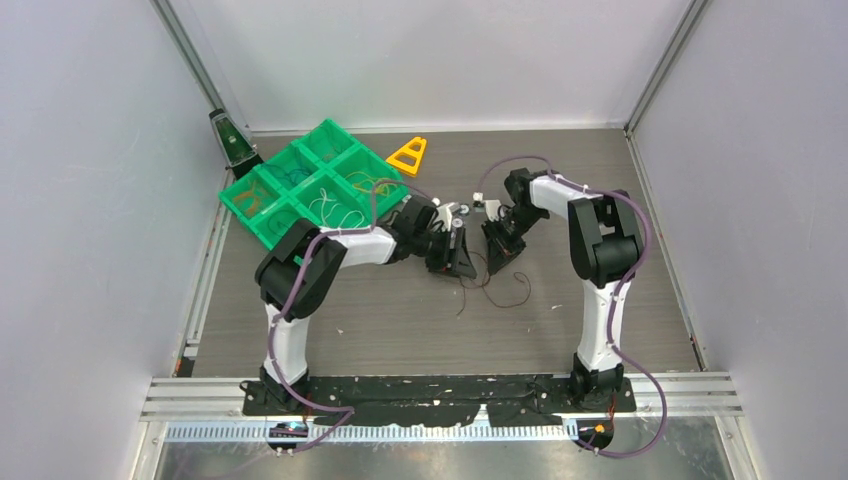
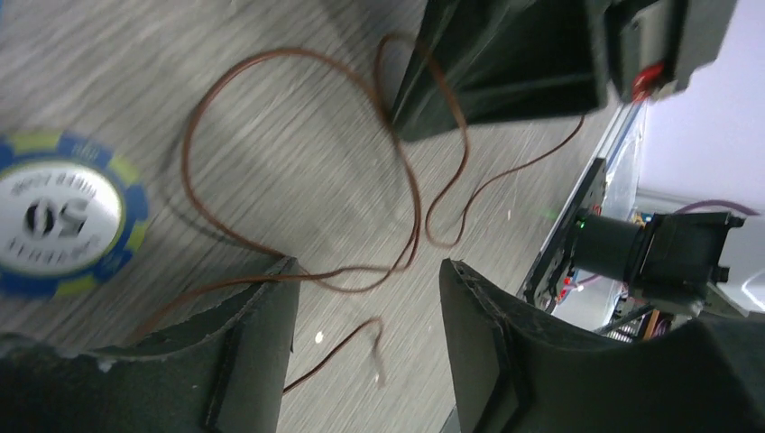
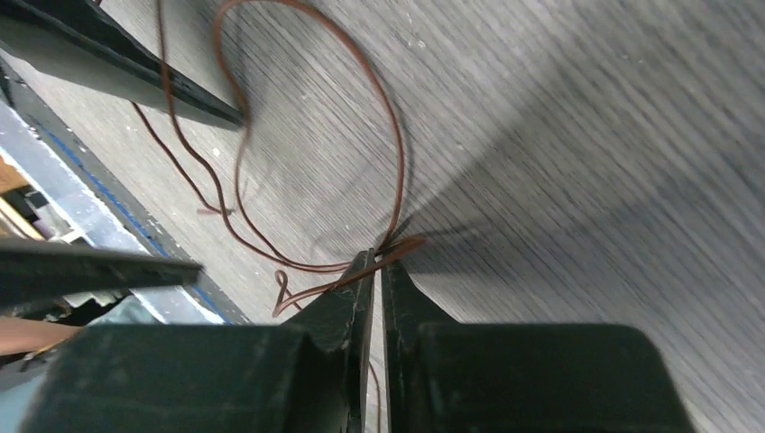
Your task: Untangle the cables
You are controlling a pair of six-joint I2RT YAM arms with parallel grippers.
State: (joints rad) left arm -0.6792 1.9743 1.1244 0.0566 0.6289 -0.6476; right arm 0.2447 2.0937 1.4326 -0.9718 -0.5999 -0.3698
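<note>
Brown cable: loose loops on the worktop, mid-table between both arms.
Right gripper: jaws closed, pinching the cable at their tips, shown only by the right wrist view.
Left gripper: jaws apart, cable lying between them.
Blue-and-yellow poker chip: left wrist view only.
Green tray: top view only, far left.

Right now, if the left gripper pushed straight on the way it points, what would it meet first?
Probably the brown cable lying between the left gripper's open fingers, then the table; depth is unclear.
</note>
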